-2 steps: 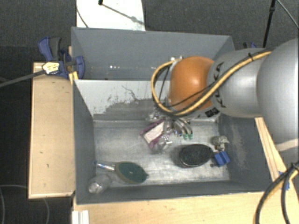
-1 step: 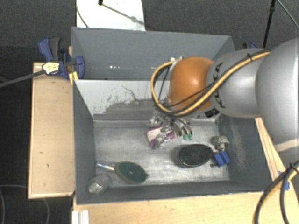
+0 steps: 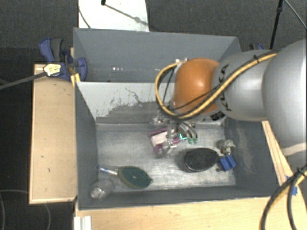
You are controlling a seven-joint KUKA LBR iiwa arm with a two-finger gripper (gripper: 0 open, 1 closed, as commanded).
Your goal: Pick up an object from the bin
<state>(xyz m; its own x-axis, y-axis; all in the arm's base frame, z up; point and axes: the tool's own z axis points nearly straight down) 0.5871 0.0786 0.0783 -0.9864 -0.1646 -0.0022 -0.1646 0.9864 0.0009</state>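
Observation:
My gripper hangs below the orange wrist cover, low over the middle of the bin floor. A small purple and pink thing lies right against its left side; whether it is held I cannot tell. Just right of and below the gripper rests a flat black oval thing. Further right, a small blue piece lies beside a grey metal bit.
A dark green oval pad with a clear handle lies at the front left of the bin, with a clear rounded piece in the corner beside it. The arm's bulk covers the bin's right rear.

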